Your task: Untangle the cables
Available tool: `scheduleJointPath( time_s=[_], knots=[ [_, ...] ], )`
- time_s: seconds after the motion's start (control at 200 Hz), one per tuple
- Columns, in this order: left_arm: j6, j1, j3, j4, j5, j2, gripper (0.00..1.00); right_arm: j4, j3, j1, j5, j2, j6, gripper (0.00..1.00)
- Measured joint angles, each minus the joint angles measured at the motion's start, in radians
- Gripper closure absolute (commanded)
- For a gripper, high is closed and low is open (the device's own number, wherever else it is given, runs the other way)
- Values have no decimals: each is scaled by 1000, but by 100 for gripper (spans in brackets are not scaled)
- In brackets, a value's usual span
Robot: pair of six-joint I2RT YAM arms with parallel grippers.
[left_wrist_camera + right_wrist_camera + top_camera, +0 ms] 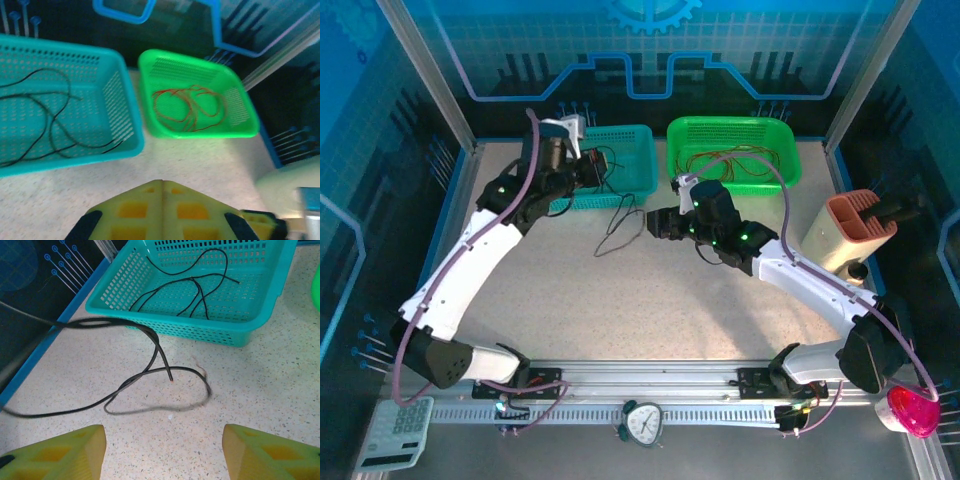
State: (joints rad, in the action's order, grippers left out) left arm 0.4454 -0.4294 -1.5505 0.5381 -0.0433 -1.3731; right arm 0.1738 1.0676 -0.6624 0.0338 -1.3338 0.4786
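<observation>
A thin black cable (620,225) hangs looped in the air. One end rises toward my left gripper (598,168), which is shut on it high above the table. In the left wrist view the left gripper (163,182) has its yellow jaws pressed together. My right gripper (164,440) hangs open well above the table, short of the black cable's loop (200,377). More black cables (195,287) lie in the teal basket (175,322). Red cables (187,107) curl inside the green basket (200,132).
The green basket (730,122) stands right of the teal one at the back. A beige holder (855,230) stands at the right edge. A clock (642,422), a calculator (395,435) and a red object (912,410) sit along the front rail.
</observation>
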Motion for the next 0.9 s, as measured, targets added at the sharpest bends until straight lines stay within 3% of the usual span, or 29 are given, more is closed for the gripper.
scheduleJointPath(
  time_s=[0.49, 0.9],
  knots=[
    [35, 0, -186, -18, 114, 5, 100, -11, -23, 10, 11, 27, -16, 34],
    [47, 0, -285, -20, 145, -19, 100, -78, -132, 143, -115, 43, -23, 34]
  ],
)
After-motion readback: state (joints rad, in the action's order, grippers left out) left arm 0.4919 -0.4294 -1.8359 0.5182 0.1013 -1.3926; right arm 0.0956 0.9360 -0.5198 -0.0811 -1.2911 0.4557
